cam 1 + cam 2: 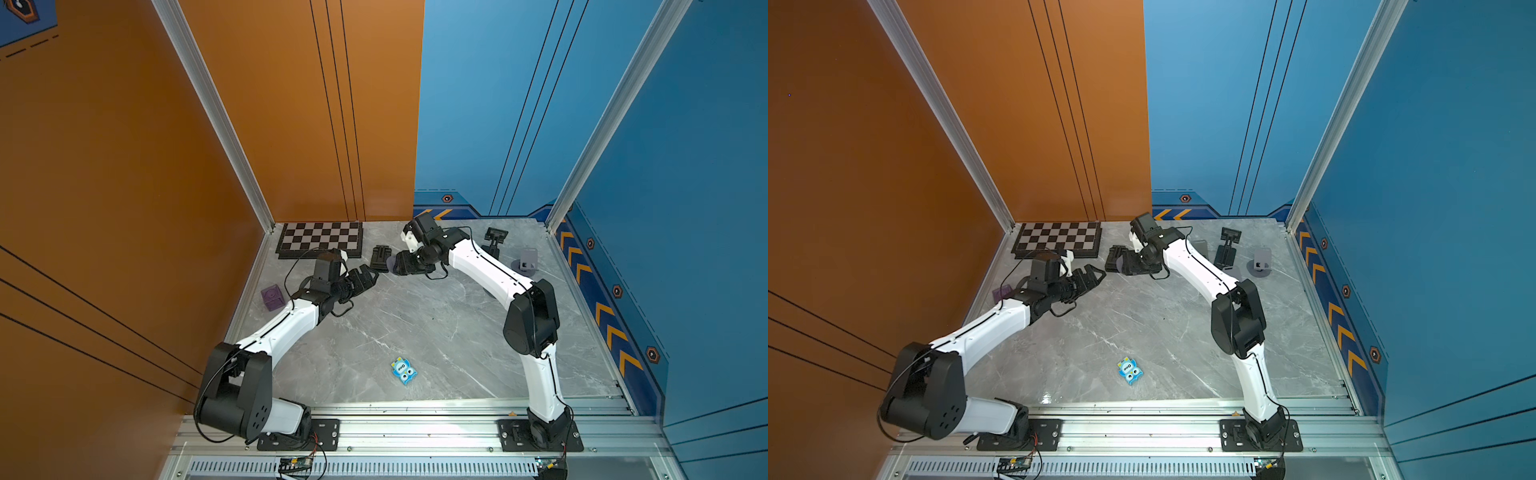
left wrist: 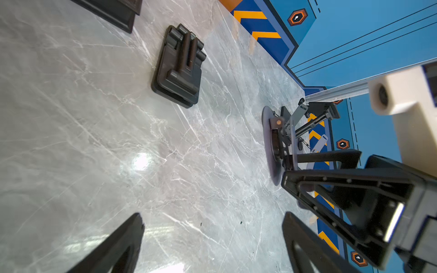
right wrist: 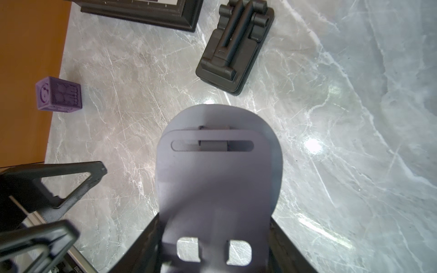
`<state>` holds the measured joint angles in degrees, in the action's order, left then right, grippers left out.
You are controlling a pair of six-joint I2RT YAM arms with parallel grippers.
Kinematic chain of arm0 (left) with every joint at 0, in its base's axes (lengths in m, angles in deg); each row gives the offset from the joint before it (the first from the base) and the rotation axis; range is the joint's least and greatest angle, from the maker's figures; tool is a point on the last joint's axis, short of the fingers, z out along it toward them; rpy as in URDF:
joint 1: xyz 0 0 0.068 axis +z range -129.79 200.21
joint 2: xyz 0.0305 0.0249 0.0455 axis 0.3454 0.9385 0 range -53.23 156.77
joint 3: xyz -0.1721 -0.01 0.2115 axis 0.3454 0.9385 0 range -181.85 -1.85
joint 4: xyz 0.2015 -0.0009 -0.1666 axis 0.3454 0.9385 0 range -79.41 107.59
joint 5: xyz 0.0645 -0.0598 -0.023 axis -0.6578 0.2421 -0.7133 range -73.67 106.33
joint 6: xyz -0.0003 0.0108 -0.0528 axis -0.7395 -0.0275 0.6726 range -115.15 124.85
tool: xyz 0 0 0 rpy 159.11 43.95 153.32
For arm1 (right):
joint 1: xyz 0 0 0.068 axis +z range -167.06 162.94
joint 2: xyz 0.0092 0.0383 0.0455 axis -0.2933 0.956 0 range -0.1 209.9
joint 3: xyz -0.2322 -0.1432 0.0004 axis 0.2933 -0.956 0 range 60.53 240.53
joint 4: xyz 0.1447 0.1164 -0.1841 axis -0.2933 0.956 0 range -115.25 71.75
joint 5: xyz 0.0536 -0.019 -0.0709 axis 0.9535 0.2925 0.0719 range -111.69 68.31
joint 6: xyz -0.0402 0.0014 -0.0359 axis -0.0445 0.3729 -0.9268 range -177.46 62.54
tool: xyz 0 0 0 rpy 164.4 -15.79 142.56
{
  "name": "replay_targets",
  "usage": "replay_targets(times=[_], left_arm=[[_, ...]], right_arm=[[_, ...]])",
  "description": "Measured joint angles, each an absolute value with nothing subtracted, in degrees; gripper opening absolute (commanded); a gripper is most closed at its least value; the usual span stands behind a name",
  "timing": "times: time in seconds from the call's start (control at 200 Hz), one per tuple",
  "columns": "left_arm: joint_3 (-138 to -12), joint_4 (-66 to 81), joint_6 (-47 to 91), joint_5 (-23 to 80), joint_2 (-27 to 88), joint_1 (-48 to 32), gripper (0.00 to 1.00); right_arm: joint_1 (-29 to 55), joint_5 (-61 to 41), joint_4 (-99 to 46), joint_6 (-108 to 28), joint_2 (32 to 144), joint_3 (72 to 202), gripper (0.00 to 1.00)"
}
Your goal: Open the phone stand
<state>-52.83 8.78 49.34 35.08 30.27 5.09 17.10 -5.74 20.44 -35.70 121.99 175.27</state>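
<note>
Black left gripper [image 1: 370,277], jaws spread and empty, hovers at eight o'clock of the folded lilac-grey, round-based plastic phone stand [image 3: 212,177], clamped by the right gripper [image 1: 397,264] at eleven o'clock on the grey marble tabletop [image 1: 415,332]. We judge unfolding not begun; next, the left should pinch its top plate and lift.

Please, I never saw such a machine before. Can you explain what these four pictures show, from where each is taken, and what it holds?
These are two robot arms fixed at a table's front edge. Two pictures look down from above on the whole scene; two come from cameras on the arms' wrists. On the marble table lie a chessboard, a folded black stand, a purple cube and a blue toy. The right end effector grips a grey phone stand with a round base. The left end effector is open and empty.
</note>
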Motion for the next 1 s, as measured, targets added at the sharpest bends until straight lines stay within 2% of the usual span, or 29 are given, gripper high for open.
replay_targets(times=[0.11,0.13,0.165,0.996], left_arm=[[-55.9,6.1,49.6,37.0,33.8,4.0,0.87],[-56.4,5.6,49.5,37.3,34.2,3.9,0.83],[-57.3,4.9,49.5,37.9,35.0,3.6,0.82],[-64.3,-2.1,51.0,43.4,44.0,2.4,0.75]], right_arm=[[16.2,-4.8,19.8,-35.4,121.7,175.1,0.29],[16.0,-4.7,19.7,-35.3,121.7,175.0,0.29],[15.8,-4.4,19.6,-35.3,121.7,174.9,0.29],[14.3,-0.6,17.6,-34.0,118.0,172.6,0.28]])
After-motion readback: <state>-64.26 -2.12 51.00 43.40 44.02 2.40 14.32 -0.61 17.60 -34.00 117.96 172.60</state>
